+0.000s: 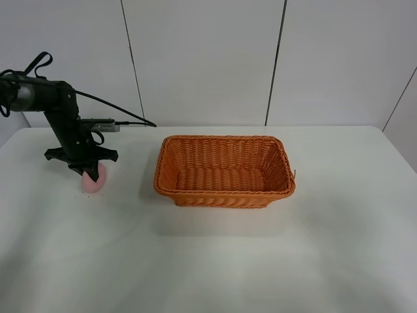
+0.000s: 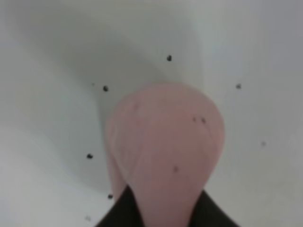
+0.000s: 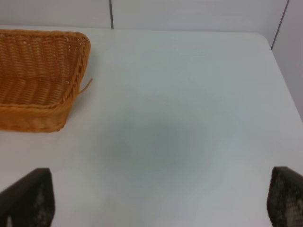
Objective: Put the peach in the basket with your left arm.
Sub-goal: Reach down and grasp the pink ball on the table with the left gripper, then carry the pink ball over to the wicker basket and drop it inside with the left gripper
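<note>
The task is at its early stage, at the pick-up: the peach [image 1: 93, 183] rests on the counter [image 1: 260, 261] at the left side of the exterior high view, well apart from the basket [image 1: 225, 194], which stands empty near the middle of the counter. The left arm [image 1: 63, 114] reaches down over the fruit, and the left gripper [image 1: 90, 171] sits directly on top of it. In the left wrist view the peach [image 2: 165, 146] fills the middle, with a dark finger [image 2: 116, 215] pressed against each side of its near end, so the gripper looks clamped on the peach, though the blur there makes that a judgement. Nothing shows the fruit raised off the counter. What is left, by my reading, is nearly everything: the lift, the carry across to the basket, and the release inside it. The right gripper [image 3: 161, 194] takes no part; its fingers stand wide apart over bare counter, with one corner of the basket [image 3: 42, 80] off to one side
</note>
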{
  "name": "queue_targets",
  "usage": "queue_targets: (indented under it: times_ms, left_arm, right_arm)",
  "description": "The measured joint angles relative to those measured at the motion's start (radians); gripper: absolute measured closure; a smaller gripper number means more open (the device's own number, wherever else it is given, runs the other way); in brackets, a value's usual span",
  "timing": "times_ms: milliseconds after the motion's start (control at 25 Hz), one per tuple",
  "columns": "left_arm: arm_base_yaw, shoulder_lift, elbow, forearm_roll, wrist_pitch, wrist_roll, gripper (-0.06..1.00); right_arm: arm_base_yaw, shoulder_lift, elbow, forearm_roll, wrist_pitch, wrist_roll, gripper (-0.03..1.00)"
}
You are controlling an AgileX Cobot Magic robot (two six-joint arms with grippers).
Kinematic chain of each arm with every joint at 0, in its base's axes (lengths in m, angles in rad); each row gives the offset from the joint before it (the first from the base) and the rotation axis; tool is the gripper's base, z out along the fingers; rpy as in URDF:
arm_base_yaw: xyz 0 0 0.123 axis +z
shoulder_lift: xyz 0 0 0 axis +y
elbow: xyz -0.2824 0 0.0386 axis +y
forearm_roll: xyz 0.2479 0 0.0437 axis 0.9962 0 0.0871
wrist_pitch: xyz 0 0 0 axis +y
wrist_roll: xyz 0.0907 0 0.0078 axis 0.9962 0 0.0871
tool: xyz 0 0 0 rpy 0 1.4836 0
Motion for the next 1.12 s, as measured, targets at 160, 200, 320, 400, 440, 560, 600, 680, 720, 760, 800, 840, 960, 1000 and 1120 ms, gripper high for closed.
queue_targets:
  times_ms: [160, 200, 320, 400, 440, 560, 600, 680, 720, 760, 800, 840, 960, 1000, 1120]
  left_arm:
    - [-0.002, -0.08, -0.001, 0.005, 0.029, 0.0, 0.89]
    - [-0.003, -0.107, -0.006, 0.005, 0.046, 0.0, 0.89]
    - [-0.013, -0.179, -0.045, 0.0, 0.11, 0.0, 0.9]
    - [-0.029, -0.205, -0.092, 0.0, 0.165, 0.0, 0.9]
    - [-0.044, -0.208, -0.116, 0.0, 0.193, 0.0, 0.9]
    - [-0.11, -0.19, -0.228, 0.0, 0.285, 0.0, 0.9]
    - [-0.141, -0.174, -0.266, 0.0, 0.308, -0.005, 0.9]
    - [-0.202, -0.134, -0.365, 0.0, 0.309, -0.006, 0.9]
    - [-0.238, -0.107, -0.414, 0.0, 0.309, -0.009, 0.9]
    - [-0.274, -0.078, -0.453, 0.0, 0.309, -0.018, 0.9]
    - [-0.305, -0.046, -0.497, 0.0, 0.309, -0.026, 0.9]
    - [-0.343, -0.022, -0.536, -0.005, 0.309, -0.034, 0.9]
    - [-0.447, 0.071, -0.616, -0.01, 0.309, -0.048, 0.9]
    - [-0.481, 0.095, -0.633, -0.01, 0.309, -0.051, 0.9]
    - [-0.566, 0.16, -0.649, -0.013, 0.291, -0.052, 0.9]
  right_arm:
    - [0.0, 0.0, 0.0, 0.0, 0.0, 0.0, 0.27]
    - [0.0, 0.0, 0.0, 0.0, 0.0, 0.0, 0.27]
    - [0.0, 0.0, 0.0, 0.0, 0.0, 0.0, 0.27]
    - [0.0, 0.0, 0.0, 0.0, 0.0, 0.0, 0.27]
    - [0.0, 0.0, 0.0, 0.0, 0.0, 0.0, 0.27]
    - [0.0, 0.0, 0.0, 0.0, 0.0, 0.0, 0.27]
    - [0.0, 0.0, 0.0, 0.0, 0.0, 0.0, 0.27]
    - [0.0, 0.0, 0.0, 0.0, 0.0, 0.0, 0.27]
    - [0.0, 0.0, 0.0, 0.0, 0.0, 0.0, 0.27]
    - [0.0, 0.0, 0.0, 0.0, 0.0, 0.0, 0.27]
    - [0.0, 0.0, 0.0, 0.0, 0.0, 0.0, 0.27]
    - [0.0, 0.0, 0.0, 0.0, 0.0, 0.0, 0.27]
    - [0.0, 0.0, 0.0, 0.0, 0.0, 0.0, 0.27]
    - [0.0, 0.0, 0.0, 0.0, 0.0, 0.0, 0.27]
    - [0.0, 0.0, 0.0, 0.0, 0.0, 0.0, 0.27]
